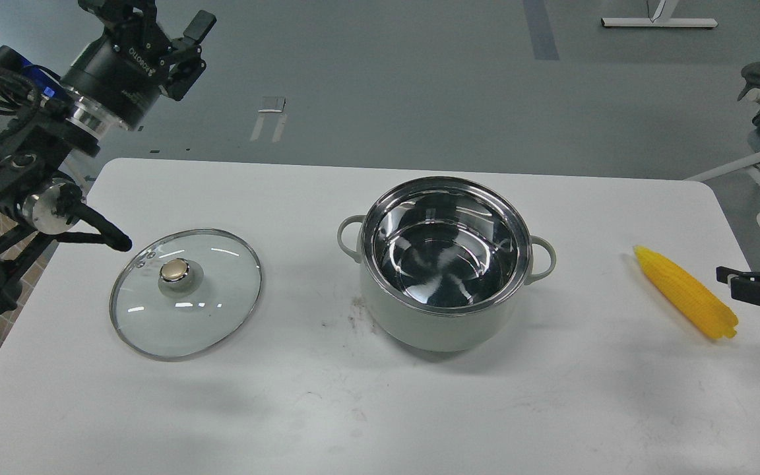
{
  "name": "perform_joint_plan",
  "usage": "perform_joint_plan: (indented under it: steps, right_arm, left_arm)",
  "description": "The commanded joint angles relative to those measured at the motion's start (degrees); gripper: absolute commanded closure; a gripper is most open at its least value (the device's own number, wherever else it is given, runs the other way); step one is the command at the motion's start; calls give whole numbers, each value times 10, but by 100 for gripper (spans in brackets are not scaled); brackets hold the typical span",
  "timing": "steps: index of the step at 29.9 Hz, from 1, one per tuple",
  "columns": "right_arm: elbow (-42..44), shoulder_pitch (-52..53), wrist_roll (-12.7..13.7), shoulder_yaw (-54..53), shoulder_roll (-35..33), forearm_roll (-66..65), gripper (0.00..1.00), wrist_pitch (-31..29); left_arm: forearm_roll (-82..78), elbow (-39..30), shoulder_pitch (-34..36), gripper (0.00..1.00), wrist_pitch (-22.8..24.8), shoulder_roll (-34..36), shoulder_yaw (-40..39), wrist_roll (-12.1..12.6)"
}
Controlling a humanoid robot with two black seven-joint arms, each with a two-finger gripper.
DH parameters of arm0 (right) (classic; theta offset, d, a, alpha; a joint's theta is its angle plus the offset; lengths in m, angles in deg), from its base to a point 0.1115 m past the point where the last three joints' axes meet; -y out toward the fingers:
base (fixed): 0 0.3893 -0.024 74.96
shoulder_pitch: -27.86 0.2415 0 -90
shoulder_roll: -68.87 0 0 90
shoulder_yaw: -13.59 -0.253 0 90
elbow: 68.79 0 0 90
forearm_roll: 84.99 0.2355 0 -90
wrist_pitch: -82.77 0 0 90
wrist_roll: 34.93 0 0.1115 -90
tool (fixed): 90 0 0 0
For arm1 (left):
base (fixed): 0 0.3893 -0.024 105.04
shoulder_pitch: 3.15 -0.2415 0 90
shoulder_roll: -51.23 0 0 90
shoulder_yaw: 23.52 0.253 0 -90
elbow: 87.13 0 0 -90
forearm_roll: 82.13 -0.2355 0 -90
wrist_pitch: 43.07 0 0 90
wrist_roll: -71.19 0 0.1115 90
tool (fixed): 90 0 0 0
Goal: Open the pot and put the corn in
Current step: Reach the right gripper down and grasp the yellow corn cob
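The pale grey-green pot [419,326] stands uncovered in the middle of the white table [380,409], its shiny steel inside empty. The yellow corn [683,292] lies on the table at the right, pointed end toward the back left. My left gripper [159,23] is raised beyond the table's back left corner, open and empty. My right gripper [746,285] comes in low at the right edge, just right of the corn's thick end. It is dark and partly cut off, but its jaws are open.
The glass lid [215,310] with a steel rim and brass-coloured knob [174,269] lies flat on the table left of the pot. A black cable end of my left arm [113,237] hangs just over the lid's left rim. Grey floor lies beyond the table.
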Motion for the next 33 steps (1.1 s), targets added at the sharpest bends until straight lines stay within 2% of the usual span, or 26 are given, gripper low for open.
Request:
perform_joint_plan:
  steps: [1,5,8,11,12,13,14,15,17,20,26,33]
  right_arm:
    - [56,-6,0,6,51,-6,0,15]
    - [97,-2,0,31,89,-15,1,22]
    - [127,-2,0,56,118,-16,9,46]
    - [143,-2,0,71,146,-16,20,60]
    - [148,-2,0,75,158,-16,33,62]
    - [151,-2,0,76,164,-16,40,62]
    - [155,-2,0,76,167,-16,55,62]
    - [158,-3,0,76,169,-16,65,62]
    - [157,-3,0,77,169,-16,72,63]
    - [156,-3,0,77,169,-16,93,64]
    - [124,14,0,73,145,-13,96,84]
    - [-8,163,0,75,52,-1,95,70]
  left_arm:
    - [0,-6,-20,6,0,-1,-14,4]
    - [0,-6,-25,6,2,1,-14,4]
    - [0,-7,-26,6,3,1,-15,4]
    - [0,-7,-26,6,3,1,-15,4]
    - [0,-7,-26,6,3,1,-15,4]
    - [0,-6,-26,6,3,1,-15,4]
    - [0,-7,-26,6,3,1,-15,4]
    - [0,-7,-26,6,3,1,-15,4]
    - [0,-6,-26,6,3,1,-15,5]
    - [0,-7,-26,6,3,1,-15,7]
    - [0,-7,-26,6,3,1,-15,7]
    - [0,-7,-25,6,3,1,-15,7]
